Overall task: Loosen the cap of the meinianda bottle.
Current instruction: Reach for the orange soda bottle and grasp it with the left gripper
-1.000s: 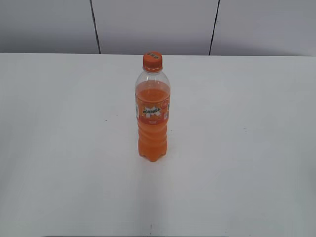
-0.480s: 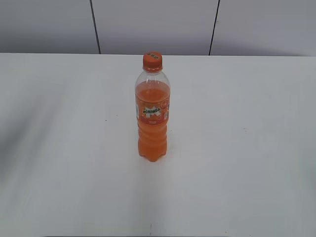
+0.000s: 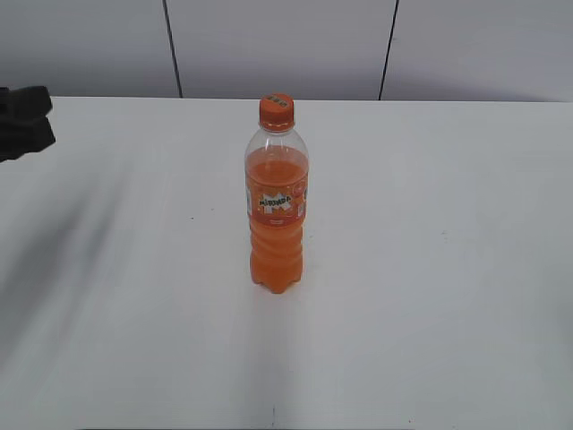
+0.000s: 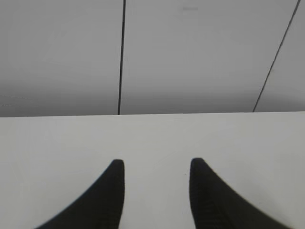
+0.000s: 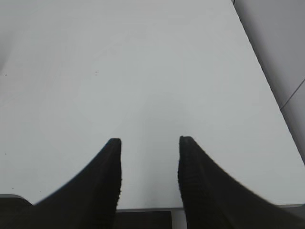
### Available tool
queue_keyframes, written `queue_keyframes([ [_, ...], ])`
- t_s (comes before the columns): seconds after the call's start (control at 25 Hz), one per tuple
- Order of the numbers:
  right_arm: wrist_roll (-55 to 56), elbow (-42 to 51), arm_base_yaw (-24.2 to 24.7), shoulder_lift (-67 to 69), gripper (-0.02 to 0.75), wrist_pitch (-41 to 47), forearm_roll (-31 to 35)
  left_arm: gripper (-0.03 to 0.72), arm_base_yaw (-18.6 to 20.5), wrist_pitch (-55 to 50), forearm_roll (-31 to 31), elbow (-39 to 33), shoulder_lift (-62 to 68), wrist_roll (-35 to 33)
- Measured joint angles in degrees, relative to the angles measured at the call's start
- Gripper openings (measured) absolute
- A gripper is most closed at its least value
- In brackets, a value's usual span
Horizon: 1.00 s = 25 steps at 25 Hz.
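While the white table [image 3: 430, 340] stretches wide, the meinianda bottle [image 3: 277, 224] stands upright near its middle, the cap [image 3: 277, 111] on top. Both the left gripper [image 4: 155, 167] and right gripper [image 5: 148, 145] hold their jaws spread, gripping nothing. At the exterior view's left edge, a dark shape [image 3: 24, 121], probably the left arm, sits well apart from the bottle.

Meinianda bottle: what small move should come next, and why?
Probably bring the left pincer in toward the meinianda bottle to steady its body. The bottle stands upright and untouched, cap on, and both pincers, the right pincer included, are open and empty over bare table.
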<state>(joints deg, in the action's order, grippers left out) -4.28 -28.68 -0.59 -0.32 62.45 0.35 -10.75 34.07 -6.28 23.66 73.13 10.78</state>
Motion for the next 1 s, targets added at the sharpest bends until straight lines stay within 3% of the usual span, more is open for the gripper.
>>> queue_keyframes([
  [0.12,0.0,0.0,0.0,0.0,0.302,0.0,0.0,0.29,0.01,6.49,-3.44,-0.93,3.58,1.15],
  [0.28,0.0,0.0,0.0,0.0,0.302,0.0,0.0,0.29,1.33,12.26,-18.3,-0.93,6.05,3.26],
  [0.64,0.0,0.0,0.0,0.0,0.302,-0.04,0.0,0.29,17.37,30.06,-51.37,0.48,16.83,10.1],
  [0.8,0.0,0.0,0.0,0.0,0.302,-0.04,0.0,0.297,20.43,34.12,-68.06,5.82,22.27,15.15],
  [0.88,0.0,0.0,0.0,0.0,0.302,-0.04,0.0,0.337,20.5,34.55,-72.55,8.39,24.57,16.1],
  [1.0,0.0,0.0,0.0,0.0,0.302,-0.04,0.0,0.467,20.5,34.73,-76.23,11.75,27.52,16.47],
])
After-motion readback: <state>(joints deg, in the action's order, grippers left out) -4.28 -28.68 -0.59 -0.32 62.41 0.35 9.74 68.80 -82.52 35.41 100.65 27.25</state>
